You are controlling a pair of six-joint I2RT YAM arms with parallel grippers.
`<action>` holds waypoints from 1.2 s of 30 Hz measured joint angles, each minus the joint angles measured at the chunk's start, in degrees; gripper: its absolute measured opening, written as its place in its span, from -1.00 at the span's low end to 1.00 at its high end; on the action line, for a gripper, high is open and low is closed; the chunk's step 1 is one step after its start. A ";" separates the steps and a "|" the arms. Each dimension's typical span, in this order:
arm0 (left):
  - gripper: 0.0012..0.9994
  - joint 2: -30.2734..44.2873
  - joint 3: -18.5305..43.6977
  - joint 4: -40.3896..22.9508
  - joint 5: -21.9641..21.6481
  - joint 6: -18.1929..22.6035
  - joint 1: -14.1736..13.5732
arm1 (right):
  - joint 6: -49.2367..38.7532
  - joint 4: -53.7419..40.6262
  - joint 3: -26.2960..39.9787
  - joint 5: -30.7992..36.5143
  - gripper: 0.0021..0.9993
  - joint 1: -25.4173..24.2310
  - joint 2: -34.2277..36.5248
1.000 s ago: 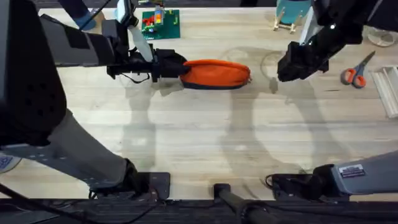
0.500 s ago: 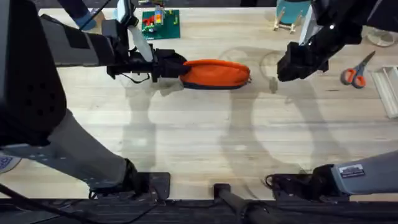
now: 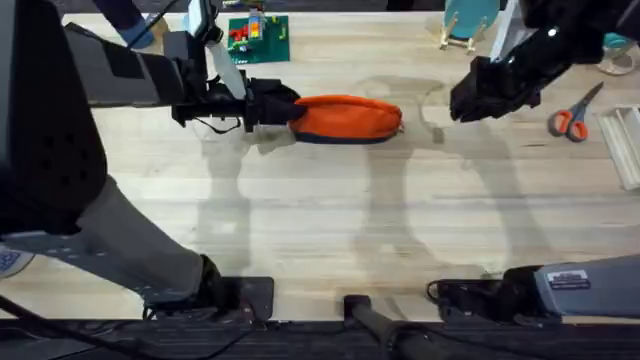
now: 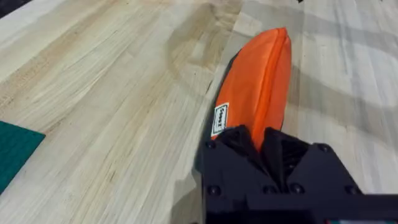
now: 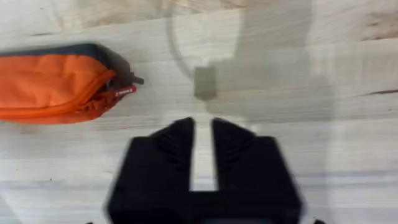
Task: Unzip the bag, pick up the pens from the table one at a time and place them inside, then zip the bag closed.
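Observation:
The orange bag [image 3: 346, 118] lies lengthwise on the table [image 3: 320, 220] toward its far side. My left gripper [image 3: 285, 108] is shut on the bag's left end; in the left wrist view the black fingers [image 4: 233, 142] clamp the bag [image 4: 261, 81] at its near tip. In the right wrist view the bag [image 5: 53, 87] has its zipper line running shut to the pull end [image 5: 130, 81]. My right gripper [image 3: 470, 100] hovers to the right of the bag, apart from it. Its fingers [image 5: 180, 134] stand a narrow gap apart with bare wood between them. The pens are out of view.
Orange-handled scissors [image 3: 573, 118] lie at the far right, with a white object [image 3: 625, 145] at the right edge. A green board [image 3: 258, 40] with small parts sits at the back behind the left arm. A blue and wooden item [image 3: 462, 30] stands at the back right.
My right gripper has drifted a little to the right and farther back from the bag. The left gripper and the bag have not moved.

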 joint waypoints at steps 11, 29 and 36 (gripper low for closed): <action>-0.92 0.00 0.00 0.96 -0.15 -0.04 0.00 | -1.92 -5.33 3.92 -0.02 0.99 0.13 -3.15; 0.99 0.00 3.77 4.02 -8.59 -18.61 0.11 | -4.04 -11.74 15.14 -0.02 0.99 5.02 -4.76; 0.99 -2.85 4.52 2.98 -14.36 -23.68 -0.23 | -4.24 -12.68 15.53 -0.02 0.99 5.16 -4.77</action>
